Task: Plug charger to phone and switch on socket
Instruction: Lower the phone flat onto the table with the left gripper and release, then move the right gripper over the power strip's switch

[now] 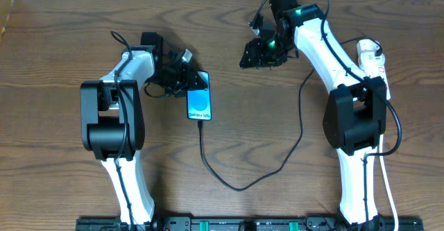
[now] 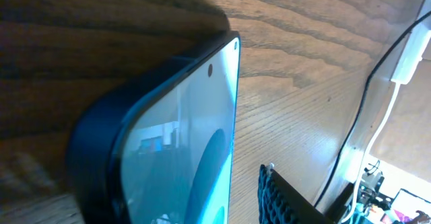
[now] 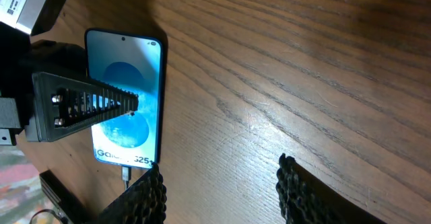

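The phone lies screen-up on the bench, its top end right at the left tool. One ribbed finger crosses above the screen; that tool stands partly apart. The charger meets the phone's end farthest from that tool. The right tool hangs apart and empty, well clear of the phone, with the socket past it, beside the right arm.

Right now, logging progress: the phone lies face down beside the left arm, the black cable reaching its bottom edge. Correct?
No: the phone lies face up, blue screen showing in the overhead view. It is beside the left arm, the black cable reaching its bottom edge.
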